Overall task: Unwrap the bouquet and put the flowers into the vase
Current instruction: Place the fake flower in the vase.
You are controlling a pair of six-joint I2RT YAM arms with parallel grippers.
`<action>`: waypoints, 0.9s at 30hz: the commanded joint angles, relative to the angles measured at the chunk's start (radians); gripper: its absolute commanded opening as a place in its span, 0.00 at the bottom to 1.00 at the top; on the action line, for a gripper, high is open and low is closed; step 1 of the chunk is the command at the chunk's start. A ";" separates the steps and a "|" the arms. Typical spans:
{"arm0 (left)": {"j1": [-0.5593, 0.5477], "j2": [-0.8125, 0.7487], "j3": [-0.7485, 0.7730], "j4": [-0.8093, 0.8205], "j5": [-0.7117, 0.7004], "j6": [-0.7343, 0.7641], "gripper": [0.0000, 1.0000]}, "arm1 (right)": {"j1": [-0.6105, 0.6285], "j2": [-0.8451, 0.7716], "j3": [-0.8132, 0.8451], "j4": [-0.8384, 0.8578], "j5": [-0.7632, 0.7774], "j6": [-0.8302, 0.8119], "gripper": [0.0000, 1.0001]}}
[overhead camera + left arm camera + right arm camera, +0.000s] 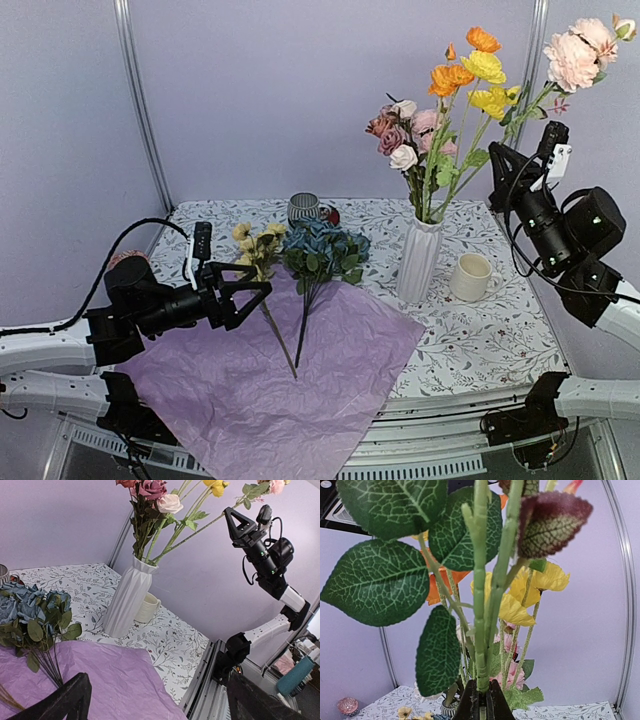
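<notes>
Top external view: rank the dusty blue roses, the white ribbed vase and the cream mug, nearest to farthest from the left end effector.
From the open left end effector:
1. Dusty blue roses: just to its right, stems lying on the purple tissue paper.
2. White ribbed vase: further right, mid-table.
3. Cream mug: right of the vase, farthest.

We note soft, even, bright light throughout; faint shadows on the table (500,340). The flowers (480,605) read sharp up close; frame pole (628,590) bows at edge.
</notes>
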 commanded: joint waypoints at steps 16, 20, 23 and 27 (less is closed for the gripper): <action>-0.010 0.006 0.003 0.012 0.004 -0.003 0.97 | -0.006 0.066 0.033 -0.057 -0.043 -0.040 0.03; -0.009 -0.005 0.000 0.003 0.002 -0.004 0.96 | -0.006 0.094 -0.017 0.003 -0.051 -0.052 0.02; -0.010 -0.015 -0.004 -0.001 -0.002 -0.004 0.96 | -0.005 0.106 -0.050 0.031 -0.055 -0.044 0.03; -0.010 -0.024 -0.014 0.000 -0.008 -0.005 0.96 | -0.006 0.126 -0.092 0.053 -0.063 -0.027 0.03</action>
